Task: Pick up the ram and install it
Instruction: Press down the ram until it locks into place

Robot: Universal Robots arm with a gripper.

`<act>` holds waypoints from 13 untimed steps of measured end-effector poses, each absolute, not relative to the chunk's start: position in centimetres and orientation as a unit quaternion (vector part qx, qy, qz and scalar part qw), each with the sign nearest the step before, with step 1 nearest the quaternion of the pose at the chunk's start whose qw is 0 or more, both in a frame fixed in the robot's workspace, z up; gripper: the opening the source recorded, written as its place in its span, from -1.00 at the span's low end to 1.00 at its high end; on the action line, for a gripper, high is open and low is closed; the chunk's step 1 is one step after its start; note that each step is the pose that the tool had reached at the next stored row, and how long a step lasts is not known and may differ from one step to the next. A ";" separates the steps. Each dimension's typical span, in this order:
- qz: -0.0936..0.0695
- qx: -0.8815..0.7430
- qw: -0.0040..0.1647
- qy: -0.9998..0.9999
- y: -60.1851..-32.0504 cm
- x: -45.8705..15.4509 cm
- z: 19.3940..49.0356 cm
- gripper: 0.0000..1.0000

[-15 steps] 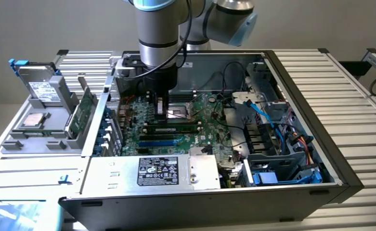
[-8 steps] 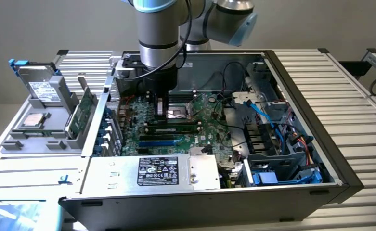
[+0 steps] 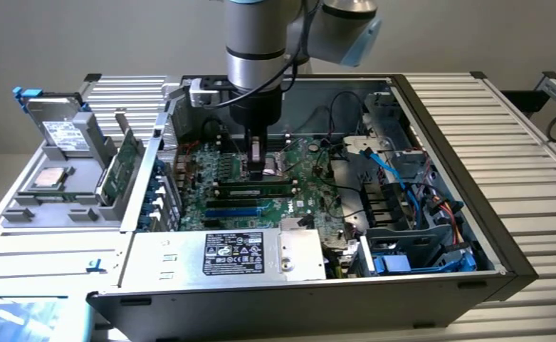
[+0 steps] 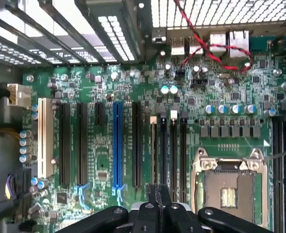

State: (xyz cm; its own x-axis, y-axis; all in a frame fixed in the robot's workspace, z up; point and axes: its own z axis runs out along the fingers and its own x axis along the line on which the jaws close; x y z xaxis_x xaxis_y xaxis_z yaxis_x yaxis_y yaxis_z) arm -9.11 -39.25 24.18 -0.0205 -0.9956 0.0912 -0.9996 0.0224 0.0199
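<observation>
1. Fingers of the gripper (image 3: 261, 167) are sitting pressed together, holding nothing I can make out, and pointing straight down into the open computer case (image 3: 468, 142) at the centre of the exterior frame.
2. Just below the fingertips, the ram (image 3: 251, 191) is lying lengthwise across the motherboard (image 3: 306, 178), apparently seated in a memory slot; the closed tips are probably hovering there to press it home, though contact is not clear.
3. In the wrist frame, the gripper (image 4: 158, 204) is rising from the bottom centre, above the black slots and the blue slot (image 4: 117, 145), with the processor socket (image 4: 229, 191) at lower right.
4. At the left of the exterior frame, a green card (image 3: 118, 169) is standing in a grey holder (image 3: 45, 206), well apart from the gripper.
</observation>
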 end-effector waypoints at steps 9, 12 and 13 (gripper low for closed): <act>0.025 0.699 0.040 -0.714 -39.3 -8.4 24.5 -0.76; 0.025 0.699 0.040 -0.714 -39.3 -8.4 24.5 -0.76; 0.025 0.699 0.040 -0.714 -39.3 -8.4 24.5 -0.76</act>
